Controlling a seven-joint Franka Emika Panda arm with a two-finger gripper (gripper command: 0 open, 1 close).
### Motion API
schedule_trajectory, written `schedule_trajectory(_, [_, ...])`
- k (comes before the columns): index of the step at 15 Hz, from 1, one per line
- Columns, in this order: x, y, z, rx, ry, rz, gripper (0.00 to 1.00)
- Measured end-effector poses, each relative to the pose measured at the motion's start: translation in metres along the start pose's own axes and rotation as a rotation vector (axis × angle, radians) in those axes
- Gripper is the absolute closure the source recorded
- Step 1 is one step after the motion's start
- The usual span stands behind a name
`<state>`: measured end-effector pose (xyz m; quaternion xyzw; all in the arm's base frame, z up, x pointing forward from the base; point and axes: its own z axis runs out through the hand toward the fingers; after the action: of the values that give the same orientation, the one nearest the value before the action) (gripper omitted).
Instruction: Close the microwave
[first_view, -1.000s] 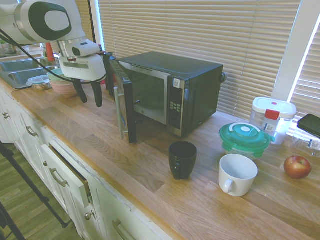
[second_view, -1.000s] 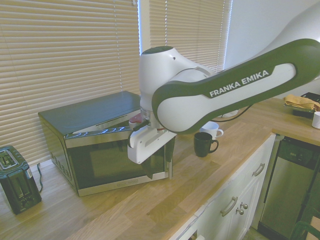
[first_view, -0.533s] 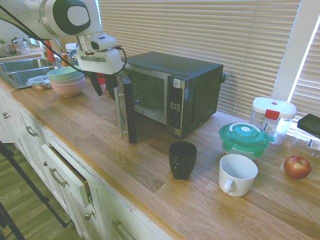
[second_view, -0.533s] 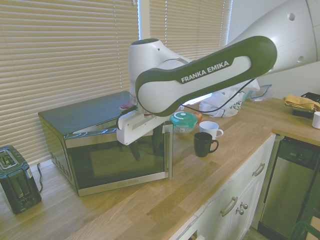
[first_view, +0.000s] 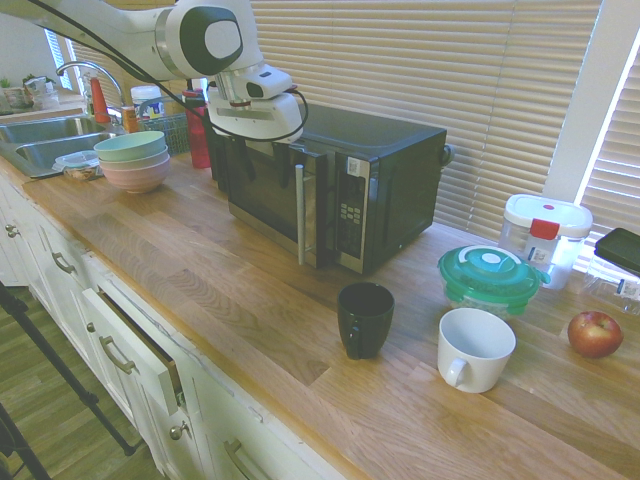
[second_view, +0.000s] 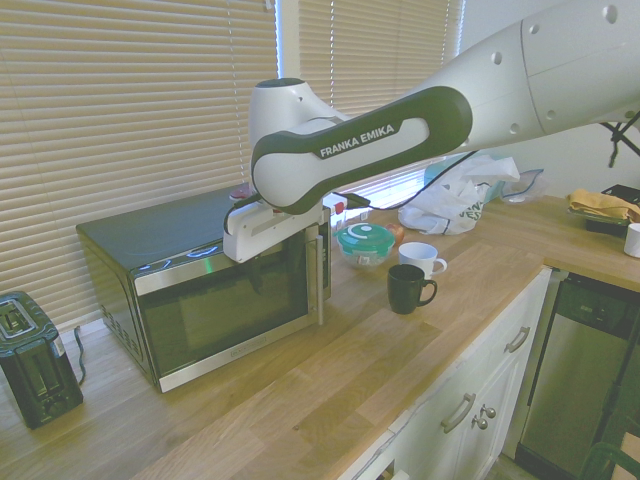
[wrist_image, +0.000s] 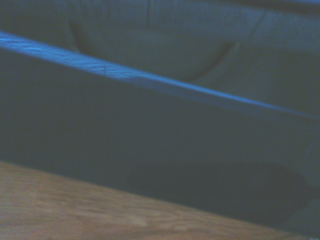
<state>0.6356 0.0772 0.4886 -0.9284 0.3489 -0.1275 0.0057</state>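
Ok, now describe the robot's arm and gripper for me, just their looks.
The arm is glossy white with rounded housings, dark green-grey panels and "FRANKA EMIKA" lettered on one link. A thin black cable loops along it. The gripper has a smooth, wide white body with rounded edges and slim, dark fingers.
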Motion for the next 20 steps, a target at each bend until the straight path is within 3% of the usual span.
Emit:
schedule_trajectory(11, [0.015,-0.012,-0.022,0.024,0.153,0.079,0.00])
schedule_trajectory(16, [-0.034,0.022,-0.047,0.044,0.161,0.054,0.00])
schedule_trajectory(20, [-0.065,0.042,-0.031,0.017,0.124,0.056,0.00])
